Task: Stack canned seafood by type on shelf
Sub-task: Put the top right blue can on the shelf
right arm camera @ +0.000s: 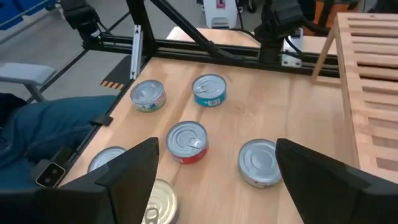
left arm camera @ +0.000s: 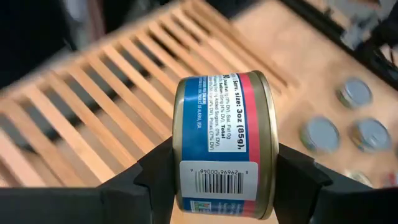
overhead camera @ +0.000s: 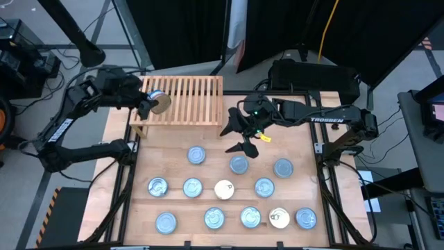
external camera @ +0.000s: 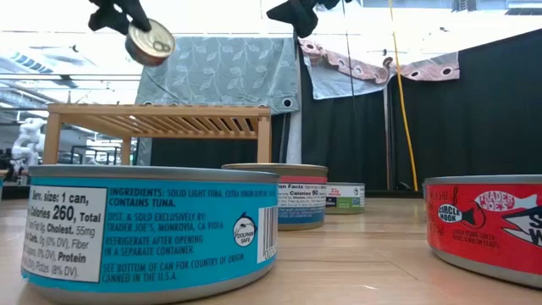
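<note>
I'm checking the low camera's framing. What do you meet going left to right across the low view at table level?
Blue tuna can → wooden shelf behind it → middle can → small far can → red can.

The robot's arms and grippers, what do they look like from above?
Both arms are dark, near black, built of jointed tubular links. The right arm carries white lettering along its forearm and a green light with a yellow tag near its wrist. The left gripper and right gripper each end in two dark, wedge-shaped fingers.
</note>
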`<action>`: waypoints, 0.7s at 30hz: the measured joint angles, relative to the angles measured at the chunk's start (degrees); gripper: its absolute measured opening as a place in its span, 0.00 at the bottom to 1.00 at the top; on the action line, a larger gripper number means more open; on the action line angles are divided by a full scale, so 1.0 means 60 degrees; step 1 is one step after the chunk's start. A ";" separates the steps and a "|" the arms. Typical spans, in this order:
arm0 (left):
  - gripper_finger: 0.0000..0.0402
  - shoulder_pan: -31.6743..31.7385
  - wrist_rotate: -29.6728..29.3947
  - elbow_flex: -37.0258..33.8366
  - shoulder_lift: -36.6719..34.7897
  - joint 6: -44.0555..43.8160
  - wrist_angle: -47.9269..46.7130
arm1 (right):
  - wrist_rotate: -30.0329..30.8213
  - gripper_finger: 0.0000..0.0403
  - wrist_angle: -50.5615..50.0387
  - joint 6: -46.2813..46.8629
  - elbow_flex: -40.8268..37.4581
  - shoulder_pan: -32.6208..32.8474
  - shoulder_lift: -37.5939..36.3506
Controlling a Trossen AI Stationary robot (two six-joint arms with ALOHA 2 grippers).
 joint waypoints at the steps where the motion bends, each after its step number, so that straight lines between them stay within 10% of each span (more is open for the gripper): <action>1: 0.50 0.0270 0.0416 0.0000 0.0162 0.0147 -0.0184 | 0.0003 0.78 -0.0006 0.0010 0.0000 0.0023 -0.0001; 21: 0.50 0.4974 0.3251 -0.0004 0.2382 0.2971 -0.1580 | 0.0006 0.78 -0.0652 -0.0027 -0.0469 0.0111 0.0014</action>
